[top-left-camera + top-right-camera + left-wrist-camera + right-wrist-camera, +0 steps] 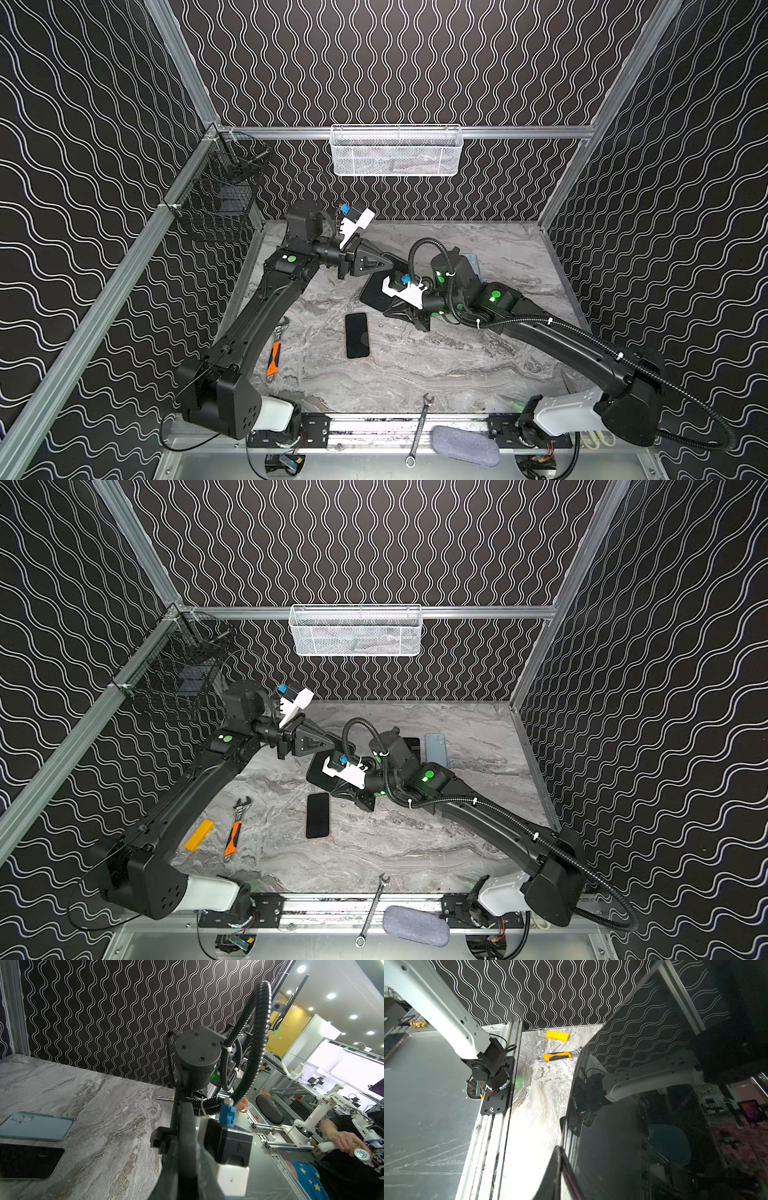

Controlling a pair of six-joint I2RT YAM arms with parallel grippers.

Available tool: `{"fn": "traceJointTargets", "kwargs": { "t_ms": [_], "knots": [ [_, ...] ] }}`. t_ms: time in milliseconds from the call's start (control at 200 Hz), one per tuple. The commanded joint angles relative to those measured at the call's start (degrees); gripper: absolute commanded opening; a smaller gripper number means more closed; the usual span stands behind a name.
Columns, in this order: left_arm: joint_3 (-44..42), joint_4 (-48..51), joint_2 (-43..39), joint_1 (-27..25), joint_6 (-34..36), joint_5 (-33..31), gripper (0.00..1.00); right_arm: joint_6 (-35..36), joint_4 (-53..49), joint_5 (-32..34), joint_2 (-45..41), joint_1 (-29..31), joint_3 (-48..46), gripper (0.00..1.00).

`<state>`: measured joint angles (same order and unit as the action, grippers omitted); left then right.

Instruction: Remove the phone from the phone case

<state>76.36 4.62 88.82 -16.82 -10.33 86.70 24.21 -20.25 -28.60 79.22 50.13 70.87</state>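
Left hand [392,265]: closed, tips at raised phone's [371,291] far edge
Right hand [389,310]: clamped on phone's near edge
Counter [436,370]: second phone [357,336], blue case [435,749], wrench [274,353]

Robotics lab: aluminium-framed test enclosure [519,132]

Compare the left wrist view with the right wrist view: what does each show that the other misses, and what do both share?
Only the left wrist view: a light blue phone case lying flat, a dark flat device beside it, and a corrugated cable. Only the right wrist view: a yellow block, an orange-handled wrench and a glossy black slab close to the camera. Both: the marble tabletop and the wavy-patterned wall.
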Motion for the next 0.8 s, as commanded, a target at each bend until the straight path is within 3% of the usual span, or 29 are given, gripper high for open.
{"fn": "traceJointTargets", "kwargs": {
  "t_ms": [0,330,796],
  "knots": [
    [-0.24,-1.28,-0.04,-0.30,-0.93,2.07,0.00,3.83,4.96,2.73,0.51,1.04,1.59,0.00],
    [-0.24,-1.28,1.84,-1.12,-1.28,3.82,0.00,7.75,7.20,12.96,0.95,6.00,1.14,0.00],
    [-0.24,-1.23,2.15,-1.84,-1.16,4.58,0.00,4.18,19.28,24.50,-3.16,3.84,-7.47,0.00]
  ]
}}
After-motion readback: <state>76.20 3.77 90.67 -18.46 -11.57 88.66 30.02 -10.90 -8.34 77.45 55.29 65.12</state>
